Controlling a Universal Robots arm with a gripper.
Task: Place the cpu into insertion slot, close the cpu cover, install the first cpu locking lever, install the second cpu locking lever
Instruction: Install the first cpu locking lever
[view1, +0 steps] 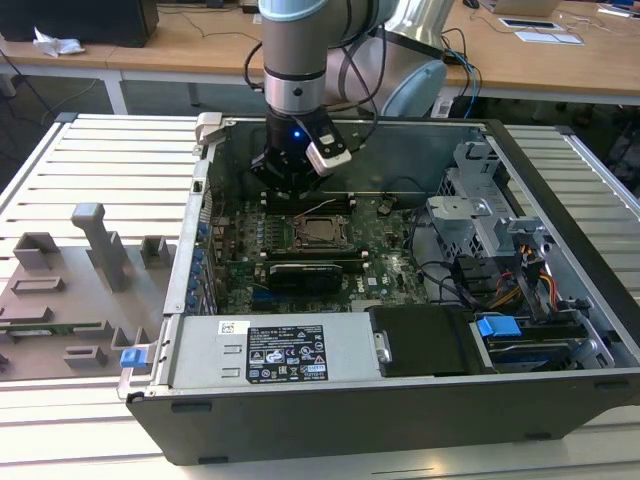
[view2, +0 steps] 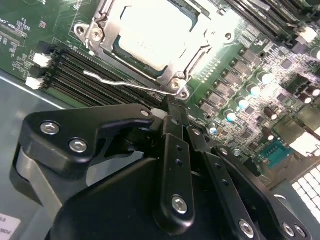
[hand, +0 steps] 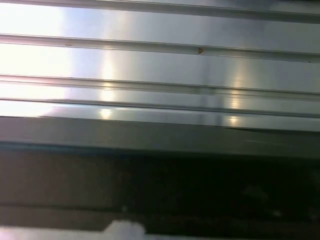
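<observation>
Hovering beside the insertion slot, the gripper looked pinched together, empty — the cpu sat seated, the cpu cover down. Lever work wanted a slow sideways push.

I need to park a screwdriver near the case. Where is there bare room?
Free: the slatted table beyond the grey fixtures, and the slats at the exterior view's right of the case. Crowded: inside, around the gripper and socket.
</observation>
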